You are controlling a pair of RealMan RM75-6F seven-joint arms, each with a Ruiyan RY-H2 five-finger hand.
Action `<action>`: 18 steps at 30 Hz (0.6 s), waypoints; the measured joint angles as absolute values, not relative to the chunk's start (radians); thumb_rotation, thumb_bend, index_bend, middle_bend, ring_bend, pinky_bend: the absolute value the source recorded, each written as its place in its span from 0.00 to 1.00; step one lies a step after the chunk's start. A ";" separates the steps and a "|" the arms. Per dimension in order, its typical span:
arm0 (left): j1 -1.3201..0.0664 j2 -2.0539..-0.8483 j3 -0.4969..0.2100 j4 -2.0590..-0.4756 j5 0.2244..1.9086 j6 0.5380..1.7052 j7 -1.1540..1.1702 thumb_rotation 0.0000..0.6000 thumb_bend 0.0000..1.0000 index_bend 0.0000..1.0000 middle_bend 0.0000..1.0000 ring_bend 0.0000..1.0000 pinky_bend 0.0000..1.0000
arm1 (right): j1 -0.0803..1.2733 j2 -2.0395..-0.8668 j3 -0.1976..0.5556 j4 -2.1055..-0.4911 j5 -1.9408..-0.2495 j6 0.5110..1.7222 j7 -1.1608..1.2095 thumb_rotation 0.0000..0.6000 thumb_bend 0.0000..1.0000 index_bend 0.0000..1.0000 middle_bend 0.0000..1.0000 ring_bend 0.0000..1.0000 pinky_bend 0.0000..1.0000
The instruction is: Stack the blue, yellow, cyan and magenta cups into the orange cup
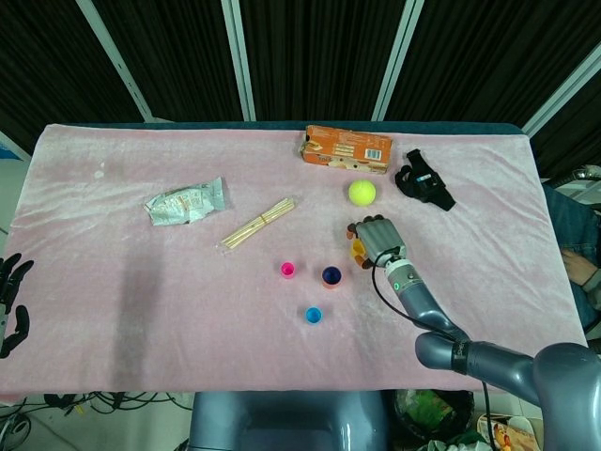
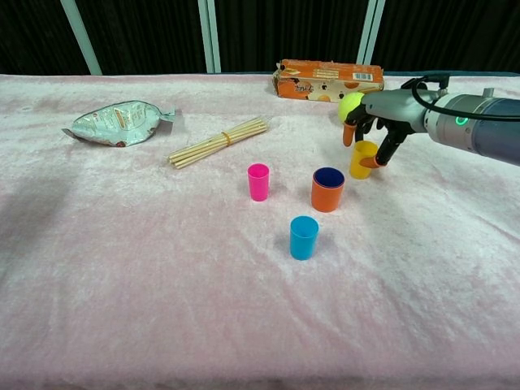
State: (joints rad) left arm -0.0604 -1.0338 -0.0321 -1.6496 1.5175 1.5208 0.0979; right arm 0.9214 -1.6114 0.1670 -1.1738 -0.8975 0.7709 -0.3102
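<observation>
The yellow cup [image 2: 362,159], a smooth little tumbler, stands upright on the fuzzy pink tablecloth [image 2: 122,268] toward the right edge. The right hand [image 2: 375,122] arches over it, fingers [image 2: 380,158] around its sides; whether they grip it I cannot tell
</observation>
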 measured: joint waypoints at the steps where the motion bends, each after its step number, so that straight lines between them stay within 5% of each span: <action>1: -0.060 -1.034 -0.032 -1.650 1.518 1.521 0.098 1.00 0.71 0.09 0.03 0.00 0.01 | 0.921 -1.616 0.167 -1.166 -0.900 0.768 -0.308 1.00 0.28 0.42 0.41 0.24 0.21; 18: -0.061 -1.033 -0.032 -1.652 1.516 1.519 0.099 1.00 0.71 0.09 0.03 0.00 0.01 | 0.910 -1.611 0.193 -1.164 -0.969 0.786 -0.267 1.00 0.36 0.52 0.50 0.29 0.21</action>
